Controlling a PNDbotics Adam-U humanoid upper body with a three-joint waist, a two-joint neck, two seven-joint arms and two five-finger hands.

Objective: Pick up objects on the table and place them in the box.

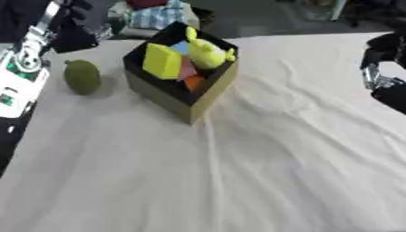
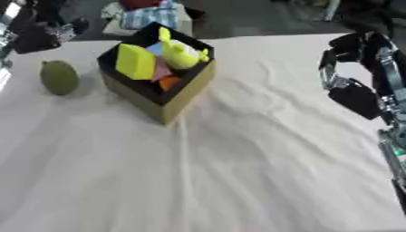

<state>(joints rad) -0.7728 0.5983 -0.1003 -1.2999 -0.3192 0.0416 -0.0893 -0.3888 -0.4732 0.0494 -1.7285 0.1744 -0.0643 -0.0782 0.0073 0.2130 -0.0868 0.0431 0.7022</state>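
Box [image 1: 187,102] sits at the far left-centre of the cloth-covered table [image 1: 262,172], already stuffed: yellow block [image 1: 161,61], yellow plush toy [image 1: 205,52], a pink piece [image 1: 187,71] and an orange piece [image 1: 194,82], the block and toy poking above the rim. The one thing I see left out is the green fruit [image 1: 82,77], just beside the box on its left, on the cloth. My right hand [image 2: 349,74] is off at the right edge, well apart from both; it holds nothing, but I cannot tell how its fingers are set. Left hand is at the top-left corner, near the fruit. Risks as I judge them: the fruit is rounded and may roll on the wrinkled cloth if nudged; reaching across with the right arm could clip the box or knock the tall toy out; little room left inside, so the fruit may perch on top and tumble off
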